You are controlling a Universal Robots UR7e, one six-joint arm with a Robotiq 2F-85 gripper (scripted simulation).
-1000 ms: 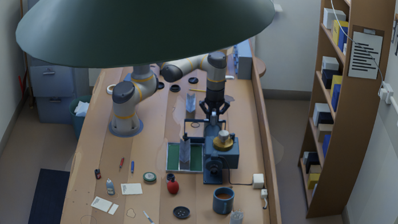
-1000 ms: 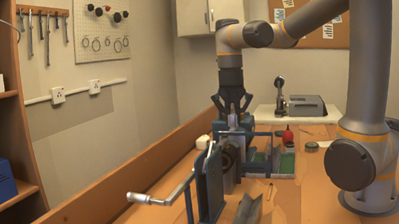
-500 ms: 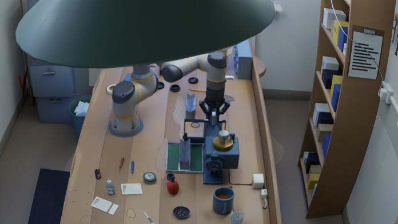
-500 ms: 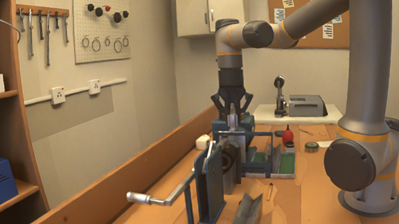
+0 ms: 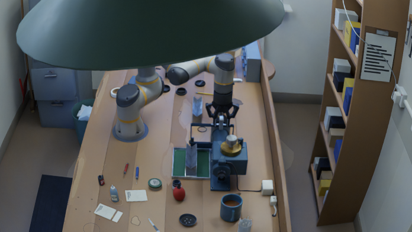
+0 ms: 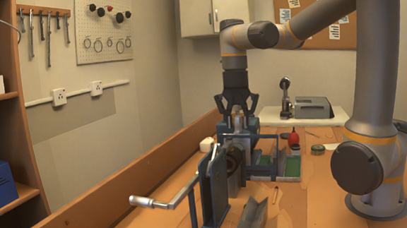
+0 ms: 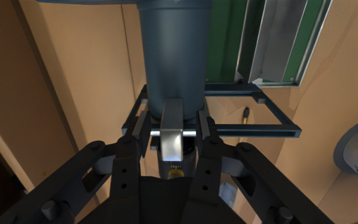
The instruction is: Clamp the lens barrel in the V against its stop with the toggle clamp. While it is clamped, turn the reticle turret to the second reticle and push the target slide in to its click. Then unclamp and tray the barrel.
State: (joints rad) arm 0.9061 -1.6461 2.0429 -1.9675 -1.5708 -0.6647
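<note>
My gripper [image 7: 172,130] hangs straight down over the blue fixture in the middle of the bench, its fingers on either side of the silver toggle clamp handle [image 7: 171,127], which stands upright in the side camera [image 5: 221,122]. Beyond the handle the blue-grey lens barrel [image 7: 174,54] lies along the fixture. The brass reticle turret [image 5: 231,145] sits on the blue housing nearer the bench front. The green-lined tray [image 5: 191,163] with a metal V insert lies left of the housing. The target slide is not clear to me. My gripper is open and holds nothing.
A dark lamp shade [image 5: 148,29] covers the top of the side camera's picture. The fixture's long crank handle [image 6: 159,201] sticks out toward the wall rail. A loose metal V block [image 5: 196,106], a blue mug [image 5: 231,207] and a red blower [image 5: 179,193] stand on the bench.
</note>
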